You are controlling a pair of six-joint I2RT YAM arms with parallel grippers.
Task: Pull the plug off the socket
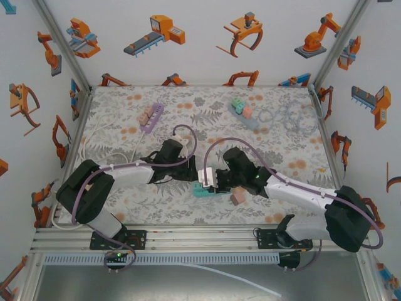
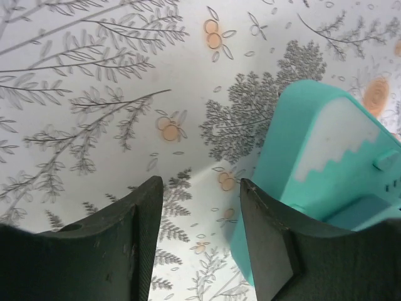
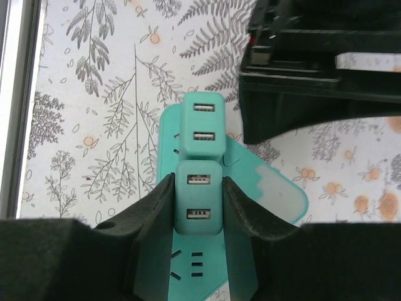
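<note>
White cloth [image 1: 125, 200] printed with grey ferns and orange blossoms covers the desk [image 1: 188, 233], between walls [image 1: 188, 44] of orange robot drawings. Near its centre, toward six o'clock, lies the teal plastic socket strip [image 3: 200, 271]. Two teal two-port USB plug blocks stand on it in a row; the right claw [image 3: 197, 194] is clamped on the nearer plug block [image 3: 197, 204], with the second plug block [image 3: 202, 125] touching it at twelve o'clock. The left claw [image 2: 200, 200] stands parted, nothing between its fingers [image 2: 125, 251], the strip just beside it at three o'clock.

Right tool [image 1: 211, 182] at teal socket [image 1: 200, 190]
</note>
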